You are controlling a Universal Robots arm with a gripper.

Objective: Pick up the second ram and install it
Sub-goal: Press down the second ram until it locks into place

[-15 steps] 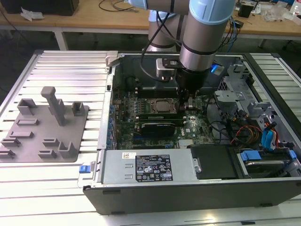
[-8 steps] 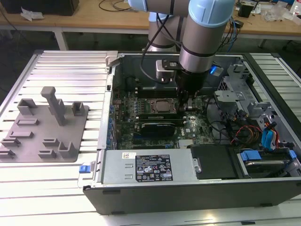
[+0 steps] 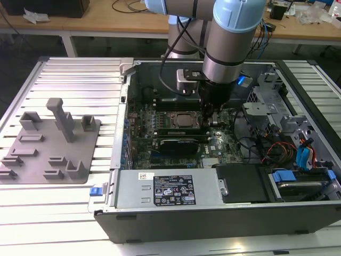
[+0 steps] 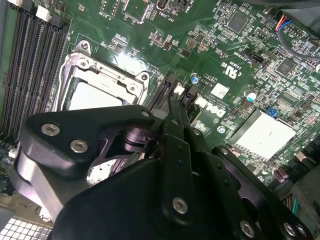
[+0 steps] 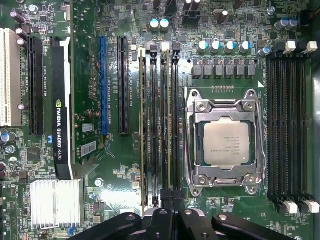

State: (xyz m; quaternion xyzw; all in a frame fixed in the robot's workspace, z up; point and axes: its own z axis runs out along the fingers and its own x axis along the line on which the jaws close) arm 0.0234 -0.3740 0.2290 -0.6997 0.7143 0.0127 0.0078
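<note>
Second ram stands on edge in slot beside processor socket, gripper shut at its end. Light, stiff, thin board; fragile chips, so hold by edges.

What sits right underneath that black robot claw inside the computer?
Beneath the black gripper run narrow memory slots beside the square metal processor socket on the green motherboard. The gripper covers the slots' near ends.
</note>
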